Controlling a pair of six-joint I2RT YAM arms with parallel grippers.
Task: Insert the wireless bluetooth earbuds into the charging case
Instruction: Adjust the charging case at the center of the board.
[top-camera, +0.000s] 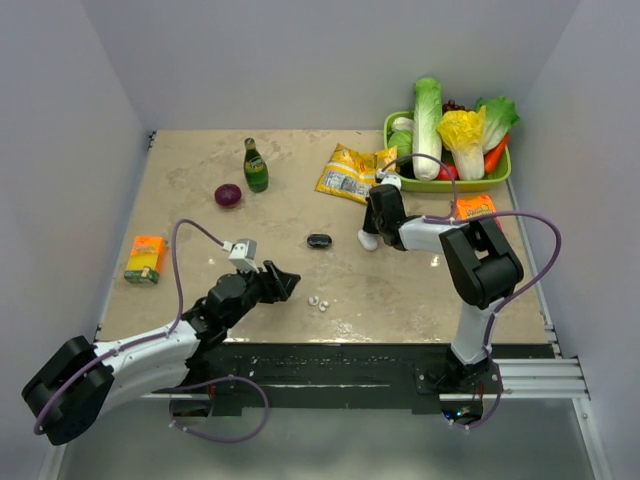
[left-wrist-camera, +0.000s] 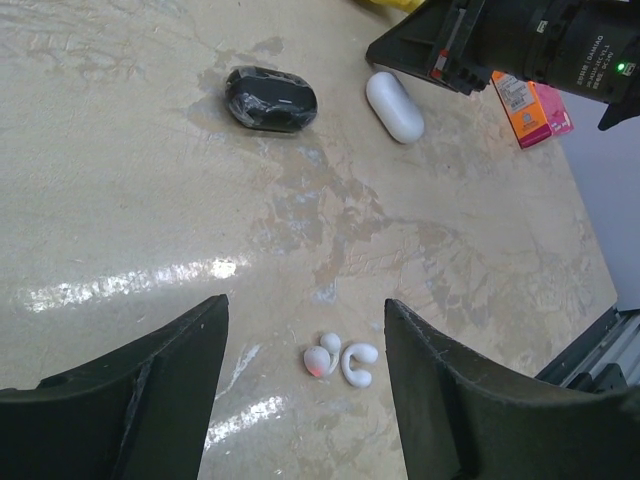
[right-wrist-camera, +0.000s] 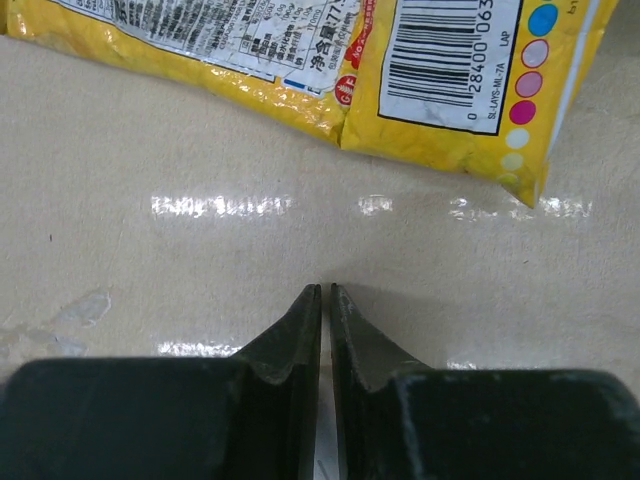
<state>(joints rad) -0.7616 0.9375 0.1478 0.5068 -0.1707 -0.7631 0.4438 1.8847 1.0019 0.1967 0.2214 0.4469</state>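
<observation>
Nearest the arm bases, the left hand (left-wrist-camera: 303, 303) is hovering low over the surface (left-wrist-camera: 120, 200) with its fingers spread wide and nothing between them. The earbuds (left-wrist-camera: 340, 358) are lying just in front of it, roughly centred in the gap. They are sitting side by side, seemingly touching, and one is showing a reddish spot.

The step in hand is looking like the right hand's pickup of the charging case. Each fingertip is dwarfing the pair of earbuds, so the left hand will be needing to narrow before picking one up. It should be shifting sideways until only one earbud is sitting between the tips, then descending straight down. Closing slowly is mattering here, since a glossy bud is likely to squirt out or knock its neighbour away.

Beyond the earbuds and to the left, a dark pebble-shaped object (left-wrist-camera: 270, 98) is resting. Beyond them and to the right, the charging case (left-wrist-camera: 394, 106) is lying on the surface, looking closed, so it is probably needing opening. Farther still from the earbuds, the right hand (right-wrist-camera: 325, 300) is close to a yellow snack bag (right-wrist-camera: 440, 70), with its fingers nearly together and gripping nothing.
</observation>
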